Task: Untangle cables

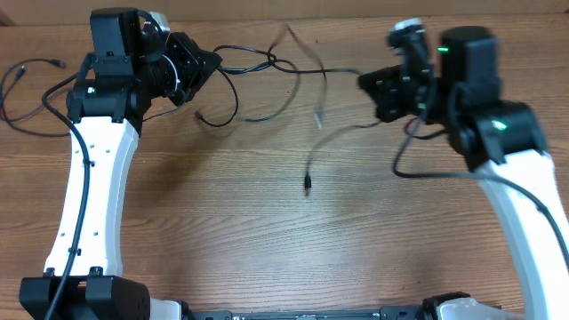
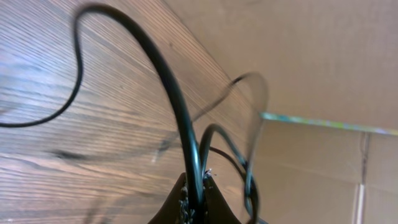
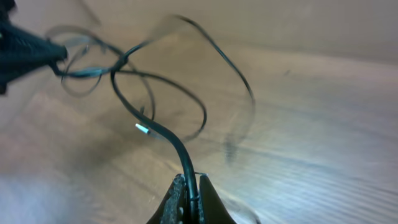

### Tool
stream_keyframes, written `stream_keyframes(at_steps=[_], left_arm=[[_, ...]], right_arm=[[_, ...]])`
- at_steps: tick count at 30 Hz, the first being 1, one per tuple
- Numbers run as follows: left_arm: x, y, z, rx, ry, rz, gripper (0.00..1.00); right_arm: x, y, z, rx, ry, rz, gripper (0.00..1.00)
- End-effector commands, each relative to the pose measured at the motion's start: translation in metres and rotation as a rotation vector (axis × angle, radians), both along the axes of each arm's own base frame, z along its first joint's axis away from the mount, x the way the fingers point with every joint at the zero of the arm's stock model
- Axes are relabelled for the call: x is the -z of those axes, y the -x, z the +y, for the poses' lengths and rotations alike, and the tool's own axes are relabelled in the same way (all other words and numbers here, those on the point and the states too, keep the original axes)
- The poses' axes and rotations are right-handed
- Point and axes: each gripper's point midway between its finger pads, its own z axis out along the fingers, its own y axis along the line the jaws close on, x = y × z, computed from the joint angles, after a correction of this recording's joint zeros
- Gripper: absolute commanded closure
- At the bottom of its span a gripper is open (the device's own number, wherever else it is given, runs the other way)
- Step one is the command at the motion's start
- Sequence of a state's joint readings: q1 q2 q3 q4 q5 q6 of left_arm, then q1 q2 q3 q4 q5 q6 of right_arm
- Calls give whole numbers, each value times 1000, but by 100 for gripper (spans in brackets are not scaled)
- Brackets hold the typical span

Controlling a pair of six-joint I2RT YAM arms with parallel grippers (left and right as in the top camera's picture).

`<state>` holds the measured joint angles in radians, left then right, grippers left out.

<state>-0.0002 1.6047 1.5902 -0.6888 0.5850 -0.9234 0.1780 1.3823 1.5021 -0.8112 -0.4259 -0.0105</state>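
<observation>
Firstly, overhead, cables: thin black cables [image 1: 267, 64] strung between the two grippers. The loops bunch just off the left one's tips and a looser strand runs to the right one. Part of the span is blurred.
Overhead, left gripper: the left gripper [image 1: 212, 64] is pinched onto the looped end, above the table [image 1: 267, 258].
Overhead, right gripper: the right gripper [image 1: 366, 84] is pinched onto the far strand, well apart from the left.
Overhead, free end: a plug [image 1: 307, 185] sits roughly midway between the grippers, on the side nearer the robot's base. I cannot tell whether it hangs or lies on the wood.
Overhead, stray cord: a separate stray cord [image 1: 22, 98] lies behind the left gripper, beyond its arm and apart from the tangle.
Left wrist, grip: the left gripper [image 2: 196, 190] has its jaws squeezed tight on one cable [image 2: 168, 81], which rises straight out of the tips and arcs away.
Left wrist, neighbours: a second loop stands just beside the held strand, and a blurred one lies further ahead.
Right wrist, grip: the right gripper [image 3: 189, 190] has its jaws clamped narrow on one strand [image 3: 177, 143] leading forward.
Right wrist, tangle: the loops cross ahead of the tips, towards a dark shape that is probably the other gripper.
Handling, judged: light and limp, with some spring in the curves. The smooth jacket is likely to slide through a pinch, and the hard plug ends could snag in a loop.
Where to hold, judged: on bare cord close to a crossing rather than on a plug, so that a pull opens the loop and does not cinch it.
</observation>
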Motion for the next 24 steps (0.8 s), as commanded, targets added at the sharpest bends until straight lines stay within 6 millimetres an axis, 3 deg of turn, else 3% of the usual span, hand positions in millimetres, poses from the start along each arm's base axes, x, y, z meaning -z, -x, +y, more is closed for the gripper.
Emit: stream_keyframes(at_steps=[1, 7, 18, 24], left_arm=[[-3, -6, 17, -58, -86, -39, 96], [3, -7, 26, -103, -125, -19, 96], [11, -5, 35, -145, -164, 12, 96], [17, -9, 58, -302, -190, 58, 96]], right_arm=[[-28, 12, -18, 49, -18, -72, 96], [-42, 18, -30, 95, 1, -120, 96], [-37, 4, -72, 320, 136, -141, 96], [-37, -2, -124, 606, 211, -137, 96]])
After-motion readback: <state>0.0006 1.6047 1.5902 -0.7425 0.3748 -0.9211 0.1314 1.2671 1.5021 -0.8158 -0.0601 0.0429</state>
